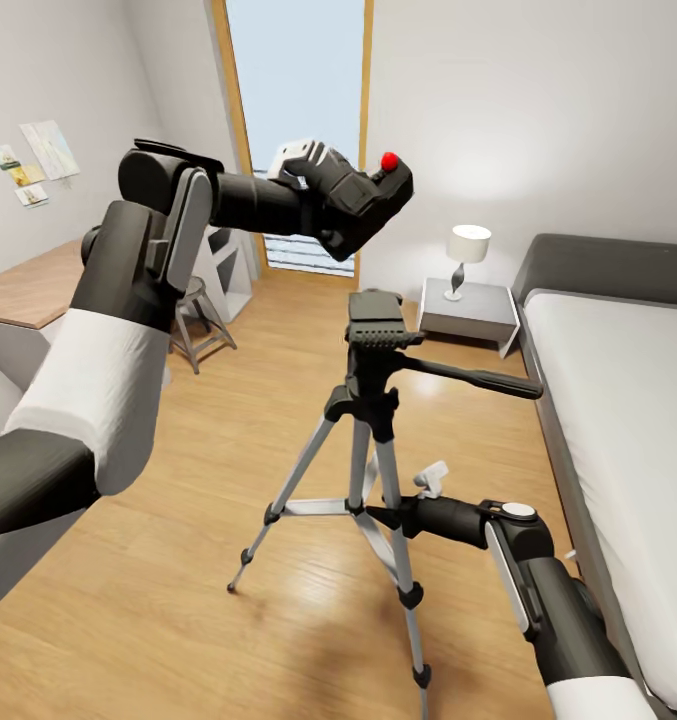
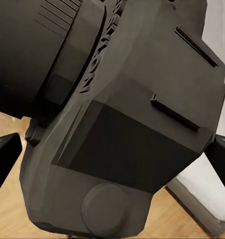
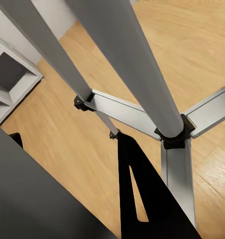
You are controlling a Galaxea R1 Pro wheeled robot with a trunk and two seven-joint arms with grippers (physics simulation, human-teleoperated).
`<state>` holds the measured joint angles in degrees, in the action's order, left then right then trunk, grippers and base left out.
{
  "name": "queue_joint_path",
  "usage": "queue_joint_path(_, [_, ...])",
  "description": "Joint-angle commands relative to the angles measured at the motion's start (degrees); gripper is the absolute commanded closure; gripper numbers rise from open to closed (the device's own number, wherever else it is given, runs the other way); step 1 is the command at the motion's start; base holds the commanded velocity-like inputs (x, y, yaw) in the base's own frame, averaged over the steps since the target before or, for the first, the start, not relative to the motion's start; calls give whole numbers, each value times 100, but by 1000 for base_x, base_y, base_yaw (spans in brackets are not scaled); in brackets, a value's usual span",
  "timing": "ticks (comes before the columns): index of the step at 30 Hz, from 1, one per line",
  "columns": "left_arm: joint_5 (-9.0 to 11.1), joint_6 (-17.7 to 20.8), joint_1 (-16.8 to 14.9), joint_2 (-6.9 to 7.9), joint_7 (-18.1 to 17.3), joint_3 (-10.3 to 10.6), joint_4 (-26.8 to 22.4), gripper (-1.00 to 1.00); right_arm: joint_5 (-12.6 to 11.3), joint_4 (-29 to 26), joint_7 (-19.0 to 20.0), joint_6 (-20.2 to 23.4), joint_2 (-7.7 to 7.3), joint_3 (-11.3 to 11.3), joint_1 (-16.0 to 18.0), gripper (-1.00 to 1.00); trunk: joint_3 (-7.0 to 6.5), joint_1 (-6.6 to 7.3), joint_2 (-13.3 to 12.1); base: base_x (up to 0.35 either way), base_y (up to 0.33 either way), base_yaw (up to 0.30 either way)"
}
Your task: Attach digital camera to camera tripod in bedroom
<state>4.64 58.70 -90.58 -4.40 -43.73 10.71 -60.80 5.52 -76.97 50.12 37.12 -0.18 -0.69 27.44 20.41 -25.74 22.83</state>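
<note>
My left gripper (image 1: 330, 196) is shut on the digital camera (image 1: 370, 200), a chunky black body with a red button on top, held in the air tilted. The camera hangs a little above and slightly left of the black head of the camera tripod (image 1: 376, 328), apart from it. In the left wrist view the digital camera (image 2: 127, 124) sits between my fingertips (image 2: 3, 164). The tripod stands upright on the wood floor, its pan handle pointing right. My right gripper (image 1: 383, 515) is low at the silver legs (image 3: 137, 74) by the centre brace; its fingers are hard to make out.
A grey bed (image 1: 618, 400) runs along the right. A nightstand (image 1: 470, 312) with a white lamp (image 1: 466, 255) stands behind the tripod. A stool (image 1: 200, 322), a white shelf (image 1: 226, 270) and a wooden desk (image 1: 28, 285) are at the left, to the side of the tall window (image 1: 298, 100).
</note>
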Motion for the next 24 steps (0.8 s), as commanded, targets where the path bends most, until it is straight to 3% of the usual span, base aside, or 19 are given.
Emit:
queue_joint_path(1, [22,30,-11,15,-85,4,14,100,251,301,51,-21,0,-30,2,100,10,-4,9,0,0,0])
queue_joint_path(7, [5,-26,-217,147,-663,53,44,100,256,300,57,-21,0,-104,3,100,10,-4,9,0,0,0])
queue_joint_path(9, [2,-41,-413,203,-982,214,54,100,256,301,58,-21,0,-116,2,100,10,-4,9,0,0,0])
queue_joint_path(10, [2,-48,-728,292,-1359,502,119,100,257,302,59,-21,0,-121,1,100,10,-4,9,0,0,0])
queue_joint_path(13, [2,-51,-953,448,-1678,741,240,100,262,303,59,-21,0,-121,0,100,10,-4,9,0,0,0])
queue_joint_path(16, [8,-42,-1063,624,-1907,857,434,100,265,305,59,-20,0,-119,-1,100,10,-4,9,0,0,0])
queue_joint_path(21, [-3,-19,-1083,650,-1952,969,1089,100,266,306,59,-20,0,-117,3,100,10,-4,9,0,0,0])
queue_joint_path(23, [-2,-18,-1084,650,-1953,1132,1201,100,270,306,59,-22,0,-116,3,100,10,-4,9,0,0,0])
queue_joint_path(24, [0,-13,-1085,647,-1957,1489,1283,100,273,300,59,-21,0,-116,4,100,10,-4,9,0,0,0])
